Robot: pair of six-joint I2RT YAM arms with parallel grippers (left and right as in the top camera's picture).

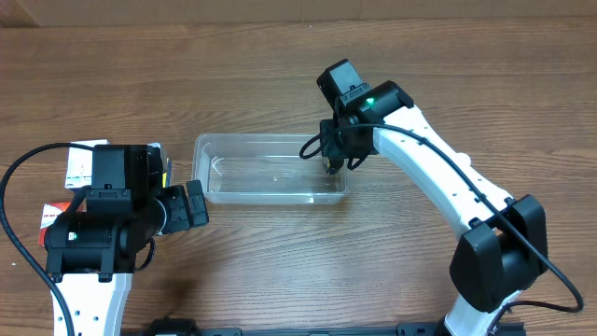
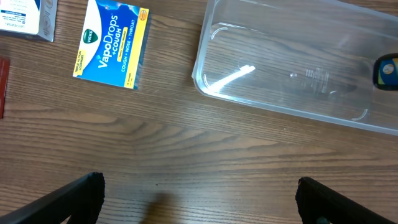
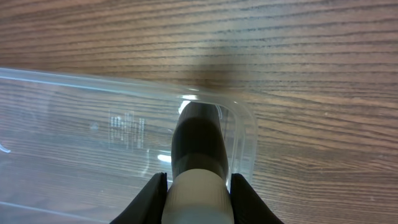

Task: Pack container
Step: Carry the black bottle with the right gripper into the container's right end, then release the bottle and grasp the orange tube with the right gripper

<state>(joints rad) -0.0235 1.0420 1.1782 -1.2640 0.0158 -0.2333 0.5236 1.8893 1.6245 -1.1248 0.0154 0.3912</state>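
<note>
The clear rectangular plastic container (image 1: 270,198) is set mid-way across the wooden tabletop (image 1: 280,56). Off its left end, a blue-and-yellow cardboard VapoDrops box (image 2: 112,43) is laid flat. At its right end, a pale-topped dark cylindrical item (image 3: 198,143) is held inside the rim by the right gripper (image 1: 332,161).

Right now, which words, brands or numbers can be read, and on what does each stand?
"VICKS": on the blue box
"VapoDrops": same box
"+COUGH": same box
"COUGH • NOSE • THROAT": same box
On the white box: print too small to read.
On the container: embossed marks, unreadable.
On the tube: nothing readable.
</note>
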